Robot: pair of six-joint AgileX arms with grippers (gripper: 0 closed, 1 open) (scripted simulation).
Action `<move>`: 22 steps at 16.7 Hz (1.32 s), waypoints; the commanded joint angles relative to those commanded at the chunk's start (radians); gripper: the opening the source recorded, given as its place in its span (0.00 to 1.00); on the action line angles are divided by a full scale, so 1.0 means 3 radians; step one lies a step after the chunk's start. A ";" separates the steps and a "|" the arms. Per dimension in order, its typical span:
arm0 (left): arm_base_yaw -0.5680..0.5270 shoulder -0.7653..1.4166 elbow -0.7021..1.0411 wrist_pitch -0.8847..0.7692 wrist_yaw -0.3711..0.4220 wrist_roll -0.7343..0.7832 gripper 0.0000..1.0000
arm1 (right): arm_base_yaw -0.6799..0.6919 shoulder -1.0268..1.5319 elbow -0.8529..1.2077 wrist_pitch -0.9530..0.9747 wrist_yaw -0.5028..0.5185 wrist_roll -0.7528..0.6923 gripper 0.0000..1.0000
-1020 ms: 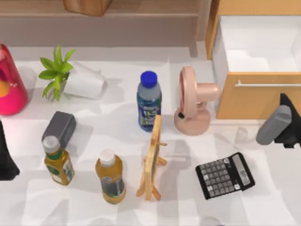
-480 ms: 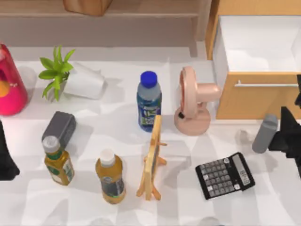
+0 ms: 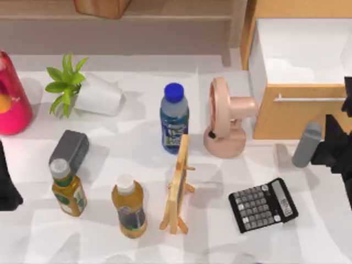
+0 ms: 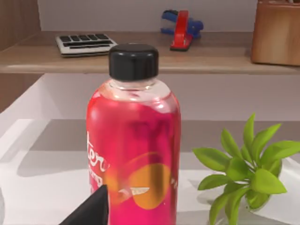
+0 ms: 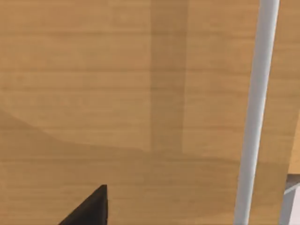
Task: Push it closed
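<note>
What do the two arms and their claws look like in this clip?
Both look matte black and angular, with no visible markings or cables. The right arm carries a grey cylindrical segment. The left arm is a plain dark wedge. Each wrist view shows a black pointed claw finger.

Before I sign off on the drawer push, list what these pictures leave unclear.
- Right gripper: cut off by the top view's right edge; finger state and any contact with the drawer front unreadable.
- Handle: both ends run out of the right wrist view.
- Drawer interior: its right part is cut off by the top view's edge.
- Left gripper: parked at the left edge, mostly cropped.
</note>
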 joint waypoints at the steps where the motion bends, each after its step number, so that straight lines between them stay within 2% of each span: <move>1: 0.0000 0.0000 0.0000 0.0000 0.0000 0.0000 1.00 | -0.0018 0.0007 0.0044 -0.0037 -0.0018 0.0000 1.00; 6: 0.0000 0.0000 0.0000 0.0000 0.0000 0.0000 1.00 | -0.0033 0.0012 0.0082 -0.0070 -0.0033 0.0000 1.00; 19: 0.0000 0.0000 0.0000 0.0000 0.0000 0.0000 1.00 | -0.0033 0.0012 0.0082 -0.0070 -0.0033 0.0000 0.02; 22: 0.0000 0.0000 0.0000 0.0000 0.0000 0.0000 1.00 | -0.0033 0.0012 0.0082 -0.0070 -0.0033 0.0000 0.00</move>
